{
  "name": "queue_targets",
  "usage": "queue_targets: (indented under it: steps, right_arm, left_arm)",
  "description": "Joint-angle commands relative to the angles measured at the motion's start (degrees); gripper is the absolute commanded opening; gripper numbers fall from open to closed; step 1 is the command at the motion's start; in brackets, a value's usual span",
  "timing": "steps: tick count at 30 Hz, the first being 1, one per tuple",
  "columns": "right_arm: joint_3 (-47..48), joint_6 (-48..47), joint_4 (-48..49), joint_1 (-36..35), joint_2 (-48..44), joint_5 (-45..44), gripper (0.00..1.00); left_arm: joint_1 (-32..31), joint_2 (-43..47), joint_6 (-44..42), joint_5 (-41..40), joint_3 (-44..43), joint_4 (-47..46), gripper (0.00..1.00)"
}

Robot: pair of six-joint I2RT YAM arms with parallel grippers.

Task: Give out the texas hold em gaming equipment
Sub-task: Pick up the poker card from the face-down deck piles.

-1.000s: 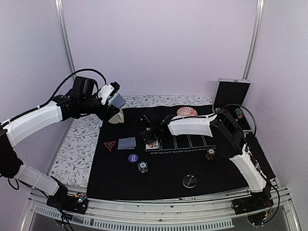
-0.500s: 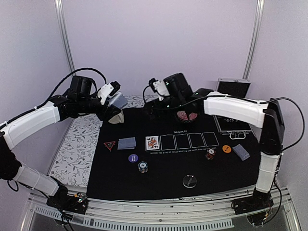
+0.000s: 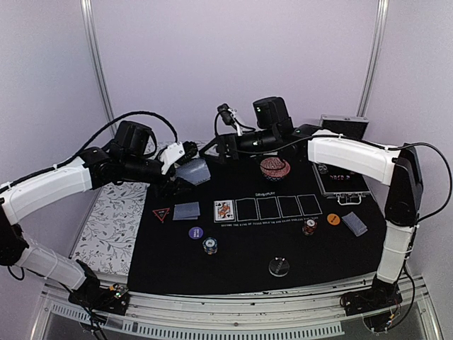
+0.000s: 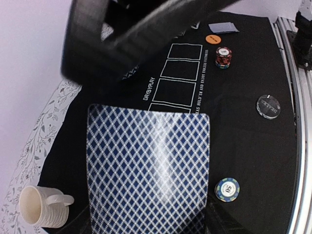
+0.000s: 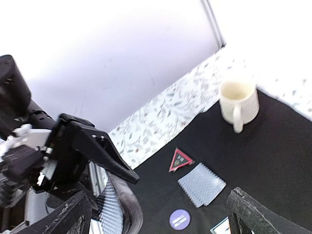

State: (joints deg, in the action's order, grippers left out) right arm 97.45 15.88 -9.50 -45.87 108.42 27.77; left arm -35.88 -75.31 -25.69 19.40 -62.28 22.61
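My left gripper (image 3: 182,170) is shut on a deck of blue-checked playing cards (image 3: 194,171), held above the back left of the black mat (image 3: 241,273); the deck (image 4: 148,165) fills the left wrist view and hides the fingers. My right gripper (image 3: 225,145) hangs open and empty just right of it, raised above the mat. On the mat lie two face-down cards (image 3: 187,210), a face-up card (image 3: 224,210), a red-edged triangle (image 3: 161,213), a purple disc (image 3: 196,231), a chip stack (image 3: 209,245), a clear disc (image 3: 279,267), another chip stack (image 3: 309,227), an orange disc (image 3: 333,219) and more face-down cards (image 3: 354,223).
A red patterned bowl (image 3: 274,168) sits at the back of the mat. An open metal case (image 3: 340,152) stands at the back right. A cream mug (image 5: 238,103) stands near the mat's back left corner. A flowered cloth (image 3: 113,212) borders the mat on the left.
My right gripper has left the face-up card on the mat, risen toward the back and opened wide. My left gripper has moved right and a little down with the deck.
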Motion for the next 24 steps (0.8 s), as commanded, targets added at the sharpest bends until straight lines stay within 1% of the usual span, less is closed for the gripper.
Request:
queue_targets:
  steps: [1, 8, 13, 17, 24]
  right_arm:
    - [1.7, 3.2, 0.5, -0.7, 2.6, 7.6, 0.99]
    - [-0.3, 2.0, -0.3, -2.0, 3.0, 6.5, 0.99]
    - [-0.3, 1.7, -2.7, -2.5, 4.5, 2.5, 1.00]
    - [-2.5, 1.5, -3.4, -2.6, 2.4, -1.8, 0.99]
    - [-3.9, 0.6, -5.8, -2.4, 0.9, -4.1, 0.95]
  left_arm:
    - [-1.6, 1.6, -1.6, 0.1, 0.8, 0.3, 0.58]
    - [-2.2, 1.1, -1.0, -2.3, 0.6, 0.0, 0.57]
    - [-2.3, 0.9, 0.0, -3.1, -0.1, 0.1, 0.57]
    - [-2.3, 1.3, 0.2, -3.4, -0.2, -0.4, 0.55]
    - [-2.4, 1.3, 0.8, -2.7, -0.6, -0.5, 0.54]
